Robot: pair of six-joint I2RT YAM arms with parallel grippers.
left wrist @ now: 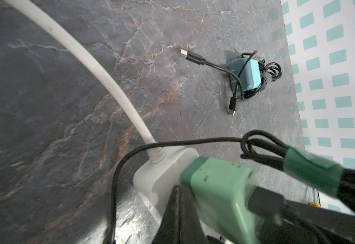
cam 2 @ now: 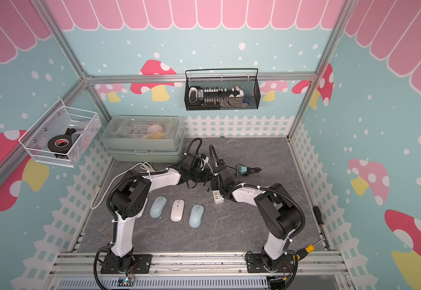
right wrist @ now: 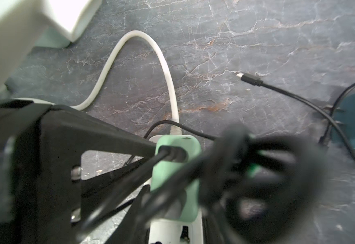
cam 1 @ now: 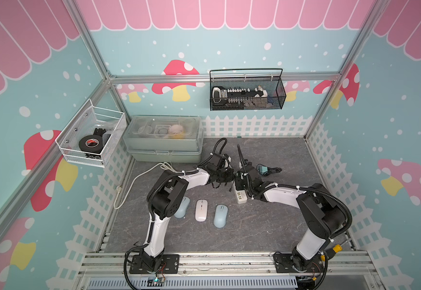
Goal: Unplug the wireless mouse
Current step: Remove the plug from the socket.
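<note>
Green charger point(left wrist: 219, 190) abuts the left gripper point(left wrist: 177, 198), pressed together; right gripper point(cam 1: 239, 177): cannot tell.

Robot test booth: aluminium frame point(cam 1: 154, 79), mushroom-printed walls point(cam 1: 254, 37).

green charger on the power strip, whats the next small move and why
Probably close the right fingers on the green charger and pull it off the power strip: it sits on the strip, a right finger reaches it, and the shut left fingers rest beside it.
</note>
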